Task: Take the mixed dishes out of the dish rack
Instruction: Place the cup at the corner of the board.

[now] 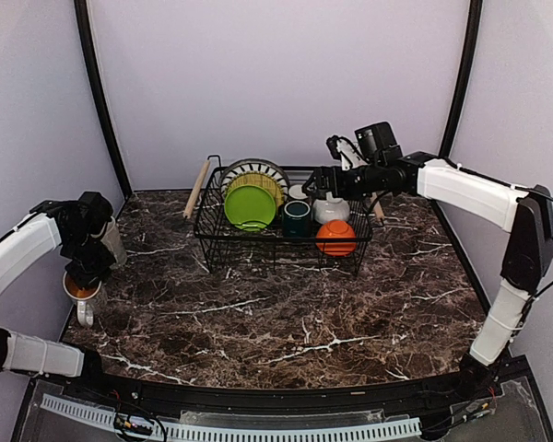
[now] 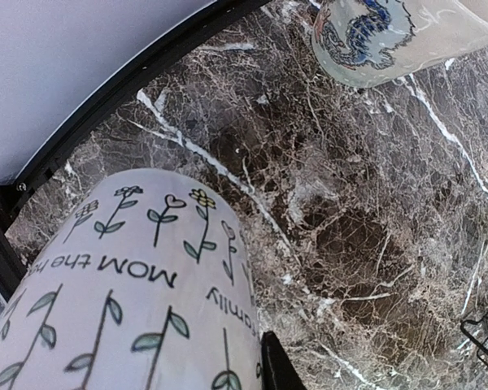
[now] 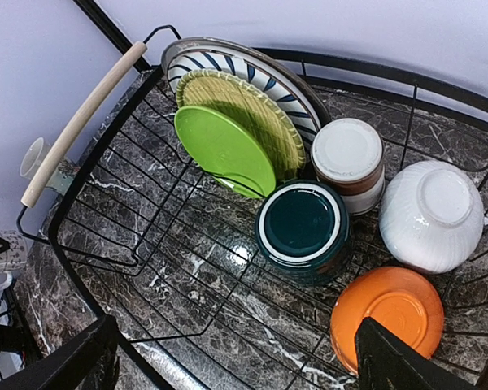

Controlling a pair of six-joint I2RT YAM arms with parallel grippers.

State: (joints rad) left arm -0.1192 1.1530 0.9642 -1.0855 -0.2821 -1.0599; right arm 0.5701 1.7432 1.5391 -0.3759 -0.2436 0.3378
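The left hand (image 1: 88,269) is pinched narrow on the rim of a flowered mug (image 2: 138,301) at the tabletop's (image 1: 286,322) left edge; a whitish mug with a blue dragon (image 2: 374,36) stands just beside it. The right hand (image 3: 236,325) hangs wide open over the rack (image 1: 276,249), above the upturned orange bowl (image 3: 390,313). The rack also holds a white bowl (image 3: 431,215), a green mug (image 3: 301,227) and a cup (image 3: 347,158), all upturned. At its left end a lime plate (image 3: 220,146), a yellow plate (image 3: 256,110) and a striped plate (image 3: 228,61) stand on edge.
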